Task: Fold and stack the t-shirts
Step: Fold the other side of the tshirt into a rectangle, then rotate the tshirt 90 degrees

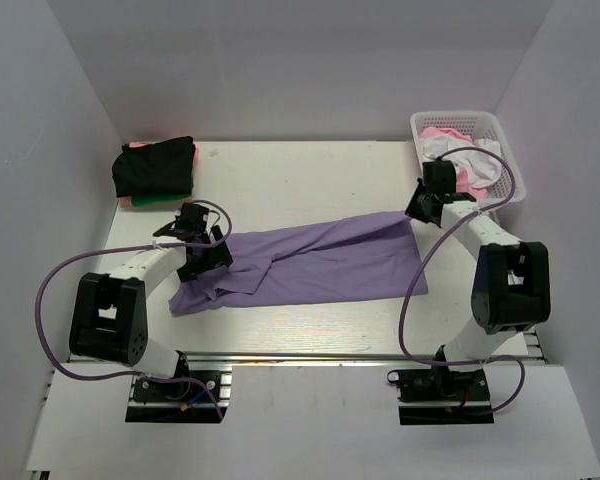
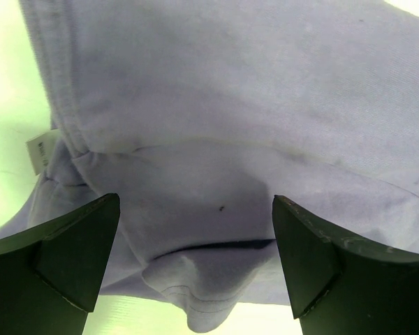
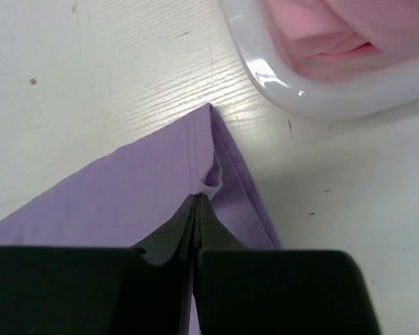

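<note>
1. The lavender t-shirt point(image 1: 315, 262) lies stretched lengthwise across the middle of the counter point(image 1: 300, 175), between the 2 arms. Its left end is rumpled into folds and its right half lies flatter.
2. The right claw point(image 3: 195, 204) is pressed fully together on the shirt's far right corner, pinching the stitched hem. A small pucker of cloth bulges at its tips.
3. That pinched corner is held above the counter just beside the white lattice basket point(image 1: 418, 126), without touching its rim.
4. The left claw point(image 2: 195, 262) is spread wide and holds nothing. Its 2 fingers point(image 2: 63, 258) stand on either side of a bunched fold at the shirt's left end. I cannot tell whether the tips touch the cloth.
5. A white neck label point(image 2: 39, 154) shows at the collar seam, at the left edge of the left wrist view.
6. A folded black t-shirt point(image 1: 155, 165) sits in the far left corner of the counter, well apart from the lavender one. A strip of green cloth point(image 1: 155, 202) shows under its near edge.
7. The basket stands in the far right corner. It holds pink cloth point(image 1: 442, 132) and white cloth point(image 1: 450, 149), heaped loosely.
</note>
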